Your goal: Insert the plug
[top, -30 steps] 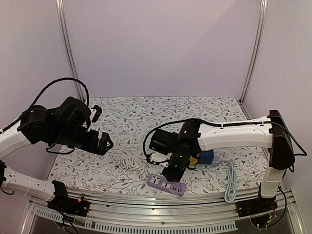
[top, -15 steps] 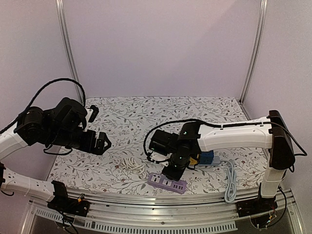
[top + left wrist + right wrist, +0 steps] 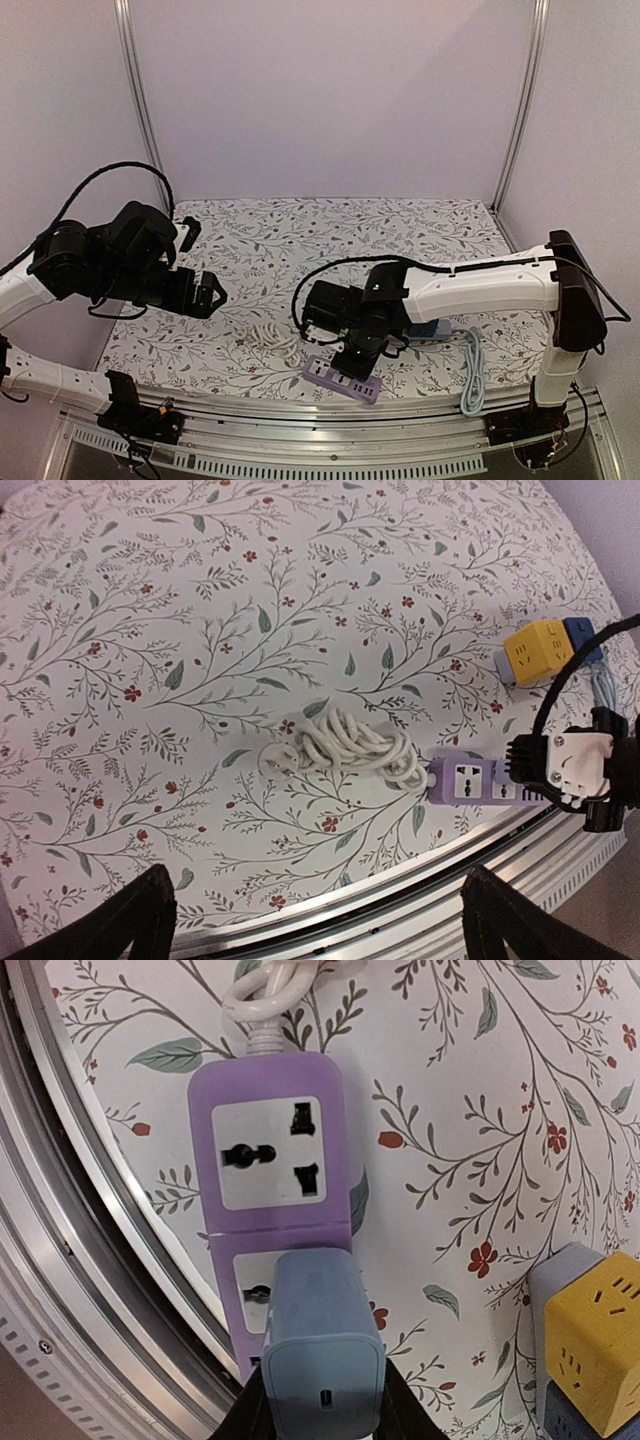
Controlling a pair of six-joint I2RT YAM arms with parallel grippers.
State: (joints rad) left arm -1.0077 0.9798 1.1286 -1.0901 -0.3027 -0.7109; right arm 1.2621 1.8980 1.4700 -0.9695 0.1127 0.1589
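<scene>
A purple power strip (image 3: 268, 1175) lies by the table's near edge; it also shows in the top view (image 3: 340, 380) and the left wrist view (image 3: 468, 779). My right gripper (image 3: 322, 1415) is shut on a grey-blue plug adapter (image 3: 322, 1345) and holds it right over the strip's second socket (image 3: 256, 1295); whether its pins are in the socket is hidden. In the top view the right gripper (image 3: 358, 358) stands on the strip. My left gripper (image 3: 212, 293) is open and empty, held above the table's left side.
The strip's coiled white cord (image 3: 350, 745) with its plug (image 3: 275, 760) lies left of the strip. A yellow and blue cube adapter (image 3: 590, 1340) sits to the right, with a light blue cable (image 3: 470, 370) beside it. The metal table rail (image 3: 90, 1260) runs close by.
My right gripper has barely moved and still holds the adapter over the strip. The left arm has drawn back slightly to the left.
</scene>
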